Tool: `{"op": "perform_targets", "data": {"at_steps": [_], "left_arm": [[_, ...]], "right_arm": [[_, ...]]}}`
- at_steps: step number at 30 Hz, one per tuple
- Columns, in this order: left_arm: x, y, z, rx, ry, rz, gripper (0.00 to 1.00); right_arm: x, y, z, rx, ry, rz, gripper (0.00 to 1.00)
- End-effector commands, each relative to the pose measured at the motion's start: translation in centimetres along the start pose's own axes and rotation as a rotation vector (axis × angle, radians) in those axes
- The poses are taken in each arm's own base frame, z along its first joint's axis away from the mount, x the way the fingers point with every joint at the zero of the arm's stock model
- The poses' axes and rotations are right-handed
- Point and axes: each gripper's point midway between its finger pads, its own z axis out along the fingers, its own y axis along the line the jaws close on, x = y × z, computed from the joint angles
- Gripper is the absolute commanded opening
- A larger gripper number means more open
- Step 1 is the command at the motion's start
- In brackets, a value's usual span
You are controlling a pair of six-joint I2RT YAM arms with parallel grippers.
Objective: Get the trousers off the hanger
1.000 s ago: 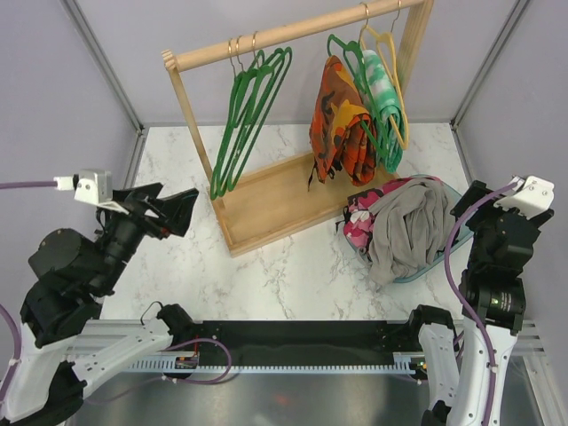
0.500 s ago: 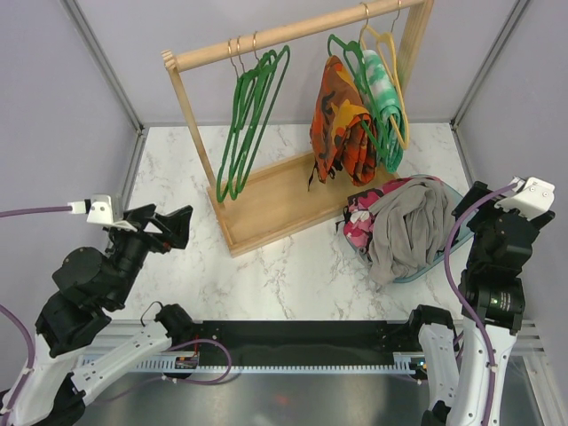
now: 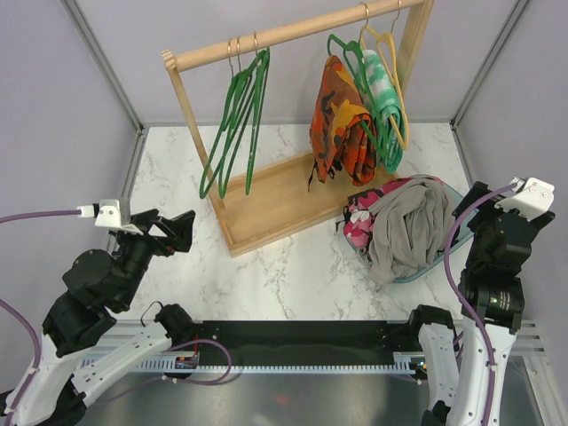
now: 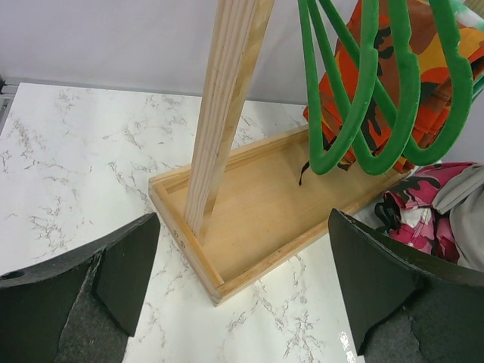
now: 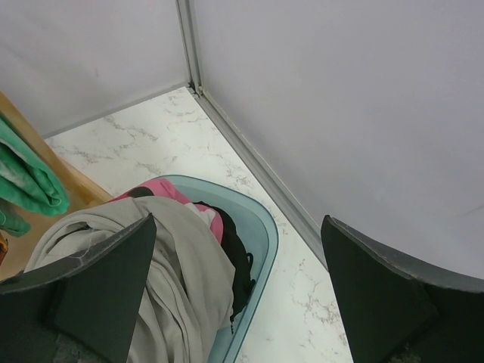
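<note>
Orange-patterned trousers (image 3: 339, 120) hang folded over a green hanger on the wooden rail (image 3: 293, 34). Green-white trousers (image 3: 380, 93) hang beside them on a pale yellow hanger. Grey trousers (image 3: 408, 226) lie on top of pink camouflage trousers (image 3: 359, 222) in a teal basket (image 5: 261, 227), with black trousers (image 5: 240, 261) tucked under them. My left gripper (image 3: 173, 232) is open and empty, high over the table, left of the rack's base (image 4: 265, 204). My right gripper (image 3: 475, 200) hangs open and empty beside the basket's right rim.
Empty green hangers (image 3: 232, 124) dangle at the rail's left end beside the upright post (image 4: 223, 113). The rack's wooden tray base (image 3: 275, 200) crosses the middle of the marble table. Grey walls close in the left, back and right.
My left arm has drawn back toward the near left and dropped lower. The empty green hangers have swung left. The right arm has not moved.
</note>
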Motion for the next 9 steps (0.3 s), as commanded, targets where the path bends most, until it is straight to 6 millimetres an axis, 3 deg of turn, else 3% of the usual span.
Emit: {"op": "perform_targets", "data": {"at_steps": [1,9], "left_arm": [[-0.52,0.51,-0.02,-0.027,-0.030,-0.015,1.00],[0.26,0.95,0.15,-0.048,-0.020,-0.002,1.00]], "right_arm": [[0.15,-0.35,0.20,0.020,-0.003,-0.008,0.98],[0.68,0.09,0.46,-0.007,0.007,-0.032,0.98]]}}
